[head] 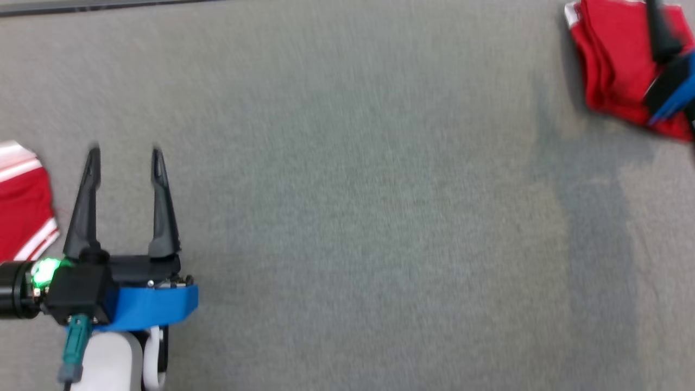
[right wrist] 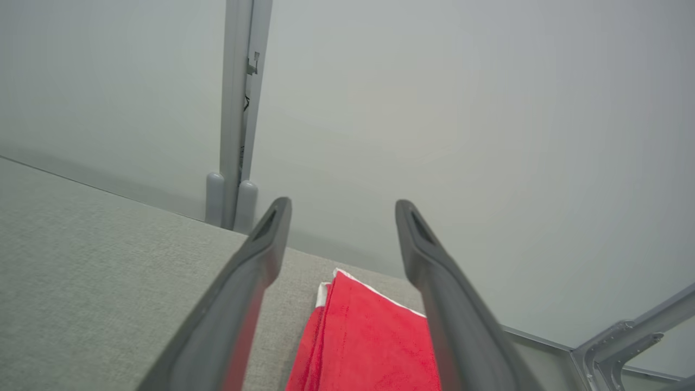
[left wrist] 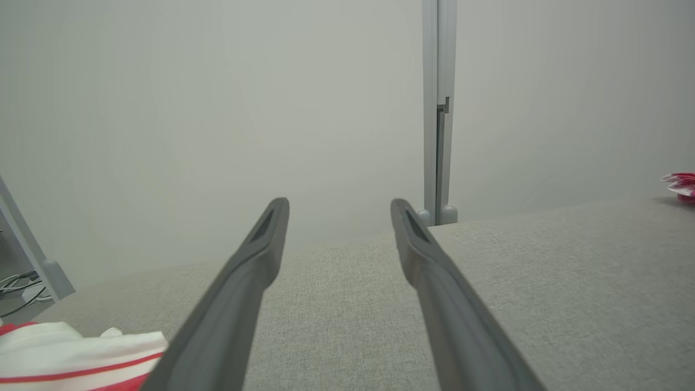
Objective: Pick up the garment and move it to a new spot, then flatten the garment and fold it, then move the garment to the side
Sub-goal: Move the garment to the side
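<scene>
The garment (head: 613,54) is red with white trim and lies folded at the far right of the grey table (head: 347,190). My right gripper (right wrist: 339,209) hangs over it with its fingers apart and nothing between them; the garment (right wrist: 369,336) lies on the table below. One dark finger (head: 661,38) of it crosses the fabric in the head view. My left gripper (head: 125,155) stands open and empty at the near left, its fingers (left wrist: 255,255) pointing toward the table's far edge. A sliver of the garment (left wrist: 681,184) shows far to the right in the left wrist view.
A second red and white cloth (head: 21,206) lies at the table's left edge, just left of my left gripper, and appears again (left wrist: 70,353) in the left wrist view. A grey post (left wrist: 438,108) rises behind the table's far edge before a pale wall.
</scene>
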Robot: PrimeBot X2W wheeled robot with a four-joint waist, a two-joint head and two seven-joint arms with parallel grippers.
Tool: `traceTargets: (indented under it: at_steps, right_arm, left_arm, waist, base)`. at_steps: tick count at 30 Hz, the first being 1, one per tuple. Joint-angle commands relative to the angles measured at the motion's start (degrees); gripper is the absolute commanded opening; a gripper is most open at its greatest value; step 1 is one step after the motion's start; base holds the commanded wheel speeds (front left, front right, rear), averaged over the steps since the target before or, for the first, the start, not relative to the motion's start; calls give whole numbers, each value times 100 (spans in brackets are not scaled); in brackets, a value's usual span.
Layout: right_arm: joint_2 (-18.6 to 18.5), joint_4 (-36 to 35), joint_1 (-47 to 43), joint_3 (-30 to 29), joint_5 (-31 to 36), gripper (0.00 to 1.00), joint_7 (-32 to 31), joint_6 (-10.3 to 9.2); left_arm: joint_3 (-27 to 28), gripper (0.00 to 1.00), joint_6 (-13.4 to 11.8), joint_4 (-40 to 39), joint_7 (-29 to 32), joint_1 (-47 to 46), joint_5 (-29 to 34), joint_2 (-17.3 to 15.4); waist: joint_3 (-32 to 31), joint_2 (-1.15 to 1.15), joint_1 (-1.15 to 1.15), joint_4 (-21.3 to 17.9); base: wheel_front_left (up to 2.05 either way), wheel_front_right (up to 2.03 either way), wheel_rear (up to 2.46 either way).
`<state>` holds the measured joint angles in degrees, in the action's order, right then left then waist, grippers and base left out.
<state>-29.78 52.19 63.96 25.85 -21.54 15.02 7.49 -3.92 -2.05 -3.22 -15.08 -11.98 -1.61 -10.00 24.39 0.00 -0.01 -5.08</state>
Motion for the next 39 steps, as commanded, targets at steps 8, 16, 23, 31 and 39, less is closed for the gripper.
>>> traceTargets:
  at_steps: [8, 16, 23, 31, 39]
  right_arm:
    - [1075, -1758, -2263, -1192, 649, 100, 20, 2]
    - [1743, -2630, -4055, -1894, 854, 100, 21, 2]
    - [2096, -3240, -5365, -2303, 975, 100, 21, 2]
    - [2390, -3686, -6316, -2721, 1178, 100, 21, 2]
    - [2572, -3827, -6545, -2883, 1279, 100, 21, 2]
  left_arm:
    - [256, 100, 36, 412, -13, 811, -199, 143]
    - [289, 100, 166, 820, -12, 1117, -248, 355]
    - [402, 100, 260, 1084, -13, 1355, -273, 454]
    - [590, 100, 315, 1186, -13, 1634, -243, 503]
    - [679, 100, 396, 1275, -13, 1611, -184, 515]
  waist:
    - [-992, 0, 1, 147]
    - [-1549, 0, 1, 397]
    - [-2054, 0, 1, 475]
    - [-2437, 0, 1, 631]
    - [-2480, 0, 1, 721]
  base:
    - [0, 0, 0]
    - [0, 0, 0]
    - [0, 0, 0]
    - [0, 0, 0]
    - [0, 0, 0]
